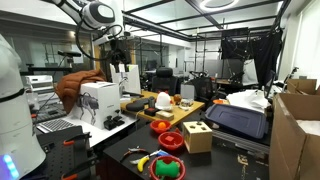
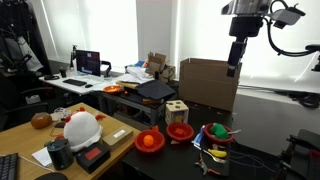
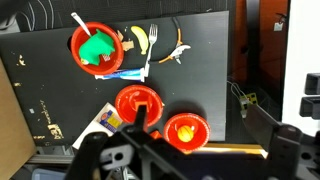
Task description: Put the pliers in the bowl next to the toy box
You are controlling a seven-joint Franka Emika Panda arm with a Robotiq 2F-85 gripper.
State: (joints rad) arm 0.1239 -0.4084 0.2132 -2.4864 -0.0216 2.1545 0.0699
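The pliers (image 3: 178, 49), with orange handles, lie on the black mat (image 3: 205, 85) beside a white fork and a yellow piece. An empty red bowl (image 3: 138, 101) stands next to the toy box (image 1: 197, 136), a light wooden cube that also shows in an exterior view (image 2: 177, 109). That bowl shows in both exterior views (image 1: 172, 140) (image 2: 179, 131). In the wrist view the toy box (image 3: 105, 120) is mostly hidden by my gripper body. My gripper (image 2: 235, 62) hangs high above the table, open and empty; it also shows in an exterior view (image 1: 117, 47).
A red bowl with an orange ball (image 3: 186, 128) stands beside the empty one. Another red bowl with a green toy (image 3: 97, 48) stands near the pliers. A large cardboard box (image 2: 208, 82), a black case (image 1: 238, 120) and a white helmet (image 2: 82, 128) stand around the mat.
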